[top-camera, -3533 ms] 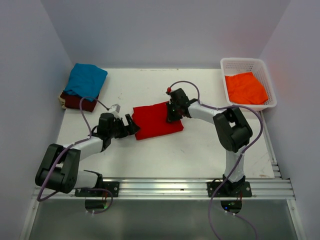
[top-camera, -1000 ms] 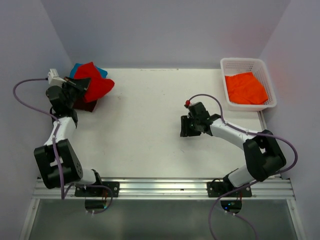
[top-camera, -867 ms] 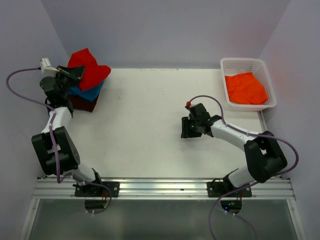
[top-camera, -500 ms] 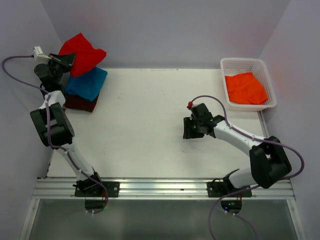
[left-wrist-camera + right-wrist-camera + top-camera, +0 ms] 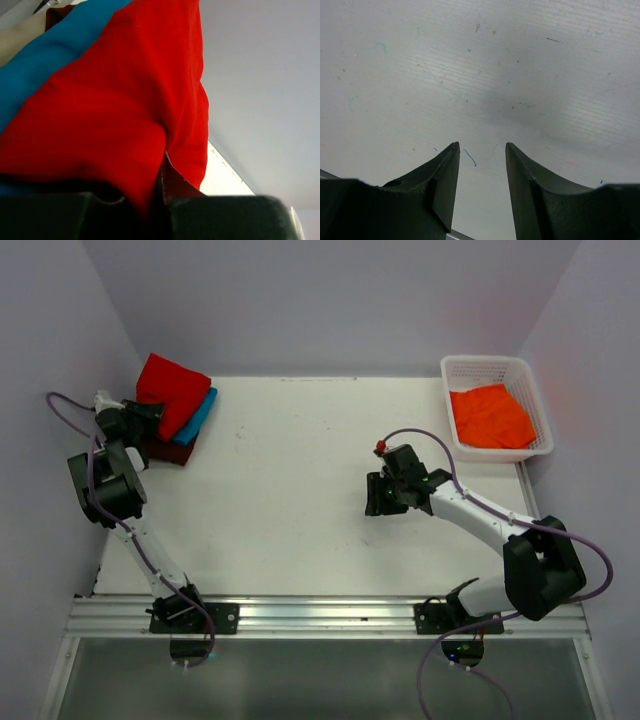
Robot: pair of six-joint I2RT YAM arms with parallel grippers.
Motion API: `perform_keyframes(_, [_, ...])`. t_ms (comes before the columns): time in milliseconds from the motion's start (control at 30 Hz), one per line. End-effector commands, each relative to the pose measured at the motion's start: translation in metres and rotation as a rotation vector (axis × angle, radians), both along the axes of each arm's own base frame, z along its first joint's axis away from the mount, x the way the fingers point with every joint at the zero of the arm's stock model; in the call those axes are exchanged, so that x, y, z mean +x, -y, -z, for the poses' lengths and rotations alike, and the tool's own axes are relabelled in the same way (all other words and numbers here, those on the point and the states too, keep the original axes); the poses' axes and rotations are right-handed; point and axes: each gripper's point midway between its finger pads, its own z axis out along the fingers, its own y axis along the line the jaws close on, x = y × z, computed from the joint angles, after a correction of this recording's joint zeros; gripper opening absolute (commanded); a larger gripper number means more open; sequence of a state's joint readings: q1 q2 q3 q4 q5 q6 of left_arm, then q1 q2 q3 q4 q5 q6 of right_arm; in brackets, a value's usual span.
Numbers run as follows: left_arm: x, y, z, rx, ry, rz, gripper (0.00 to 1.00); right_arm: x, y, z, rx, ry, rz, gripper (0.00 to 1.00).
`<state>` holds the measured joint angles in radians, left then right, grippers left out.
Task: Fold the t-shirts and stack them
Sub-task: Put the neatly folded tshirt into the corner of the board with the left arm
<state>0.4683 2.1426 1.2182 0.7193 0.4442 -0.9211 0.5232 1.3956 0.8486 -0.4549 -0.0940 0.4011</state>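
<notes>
A bright red t-shirt (image 5: pixel 170 390), folded, lies on top of the teal blue t-shirt (image 5: pixel 198 414) and the dark maroon t-shirt (image 5: pixel 165 451) at the table's far left corner. My left gripper (image 5: pixel 148 412) is at the pile's left side, shut on the red shirt's edge. In the left wrist view red cloth (image 5: pixel 115 110) fills the frame and runs down between the fingers of the left gripper (image 5: pixel 157 200), with teal cloth (image 5: pixel 45 60) beside it. My right gripper (image 5: pixel 372 502) hovers open over bare table, and the right wrist view of the right gripper (image 5: pixel 481 150) shows nothing between its fingers. An orange t-shirt (image 5: pixel 490 416) lies crumpled in the basket.
A white lattice basket (image 5: pixel 485 360) stands at the far right corner. Walls close in the table (image 5: pixel 290 490) at the back and on both sides. The left arm reaches along the left wall. A metal rail runs along the near edge.
The left arm has brought the red shirt over from the middle of the table onto the teal and maroon pile. The right arm has moved aside and up, and its gripper has opened.
</notes>
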Motion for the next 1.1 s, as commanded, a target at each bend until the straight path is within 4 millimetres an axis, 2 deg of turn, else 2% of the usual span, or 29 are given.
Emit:
perform_keyframes(0, [-0.013, -0.015, -0.044, 0.039, 0.041, -0.091, 0.28, 0.003, -0.006, -0.009, 0.036, 0.037, -0.027, 0.46])
perform_keyframes(33, [-0.018, -0.015, -0.048, 0.036, 0.035, -0.113, 0.41, 0.003, -0.007, -0.007, 0.036, 0.031, -0.032, 0.47])
perform_keyframes(67, [-0.023, -0.023, -0.055, 0.040, 0.032, -0.174, 0.73, 0.003, -0.009, -0.006, 0.043, 0.033, -0.036, 0.48])
perform_keyframes(100, [-0.034, -0.026, -0.080, 0.033, 0.051, -0.223, 0.93, 0.004, -0.009, -0.005, 0.048, 0.035, -0.035, 0.48])
perform_keyframes(133, [-0.048, -0.027, -0.075, 0.013, 0.023, -0.270, 1.00, 0.004, -0.011, -0.004, 0.054, 0.030, -0.040, 0.49])
perform_keyframes(167, [-0.057, -0.028, -0.082, -0.002, 0.017, -0.311, 1.00, 0.005, -0.013, -0.004, 0.062, 0.034, -0.041, 0.50])
perform_keyframes(200, [-0.072, -0.031, -0.102, -0.024, 0.022, -0.382, 1.00, 0.005, -0.014, -0.004, 0.066, 0.031, -0.043, 0.50])
perform_keyframes(233, [-0.082, -0.028, -0.099, -0.040, 0.001, -0.406, 1.00, 0.006, -0.015, -0.004, 0.072, 0.034, -0.042, 0.50])
perform_keyframes(300, [-0.097, -0.017, -0.118, -0.064, 0.006, -0.435, 1.00, 0.007, -0.019, -0.005, 0.090, 0.036, -0.044, 0.51])
perform_keyframes(333, [-0.103, -0.010, -0.116, -0.079, 0.000, -0.433, 1.00, 0.008, -0.019, -0.005, 0.091, 0.037, -0.047, 0.51])
perform_keyframes(367, [-0.105, -0.001, -0.121, -0.084, 0.019, -0.420, 1.00, 0.009, -0.023, -0.006, 0.105, 0.041, -0.052, 0.51])
perform_keyframes(433, [-0.105, 0.011, -0.148, -0.069, 0.129, -0.379, 1.00, 0.009, -0.024, -0.009, 0.117, 0.044, -0.051, 0.51])
perform_keyframes(533, [-0.087, 0.013, -0.170, -0.054, 0.157, -0.329, 1.00, 0.006, -0.023, -0.009, 0.123, 0.045, -0.049, 0.49])
perform_keyframes(567, [-0.080, 0.016, -0.178, -0.022, 0.175, -0.286, 0.95, 0.005, -0.022, -0.009, 0.126, 0.047, -0.048, 0.45])
perform_keyframes(600, [-0.065, 0.015, -0.186, -0.011, 0.199, -0.257, 0.84, 0.005, -0.023, -0.012, 0.134, 0.056, -0.051, 0.40])
perform_keyframes(633, [-0.057, 0.016, -0.192, 0.000, 0.226, -0.229, 0.46, 0.003, -0.022, -0.010, 0.135, 0.055, -0.048, 0.24])
perform_keyframes(667, [-0.048, 0.018, -0.196, 0.006, 0.248, -0.196, 0.22, 0.003, -0.023, -0.011, 0.139, 0.054, -0.047, 0.14])
perform_keyframes(700, [-0.032, 0.013, -0.175, -0.008, 0.207, -0.190, 0.00, 0.001, -0.022, -0.011, 0.143, 0.053, -0.045, 0.05])
perform_keyframes(733, [-0.019, 0.009, -0.194, 0.006, 0.250, -0.176, 0.00, 0.000, -0.022, -0.011, 0.146, 0.050, -0.042, 0.00])
perform_keyframes(767, [-0.009, 0.011, -0.198, 0.018, 0.273, -0.138, 0.00, -0.001, -0.022, -0.010, 0.146, 0.048, -0.039, 0.00])
perform_keyframes(800, [0.011, 0.006, -0.194, 0.025, 0.287, -0.114, 0.00, -0.002, -0.022, -0.011, 0.150, 0.046, -0.038, 0.00])
perform_keyframes(867, [0.030, 0.001, -0.185, 0.027, 0.281, -0.092, 0.00, -0.006, -0.020, -0.014, 0.159, 0.051, -0.035, 0.00])
perform_keyframes(900, [0.046, -0.005, -0.167, 0.023, 0.253, -0.090, 0.00, -0.006, -0.019, -0.017, 0.161, 0.058, -0.032, 0.00])
perform_keyframes(933, [0.053, -0.006, -0.151, 0.009, 0.226, -0.085, 0.00, -0.008, -0.019, -0.022, 0.170, 0.070, -0.034, 0.00])
perform_keyframes(967, [0.061, -0.009, -0.117, -0.021, 0.168, -0.087, 0.00, -0.009, -0.018, -0.025, 0.174, 0.079, -0.033, 0.00])
perform_keyframes(1067, [0.063, -0.008, -0.055, -0.054, 0.067, -0.083, 0.00, -0.009, -0.015, -0.041, 0.189, 0.130, -0.024, 0.00])
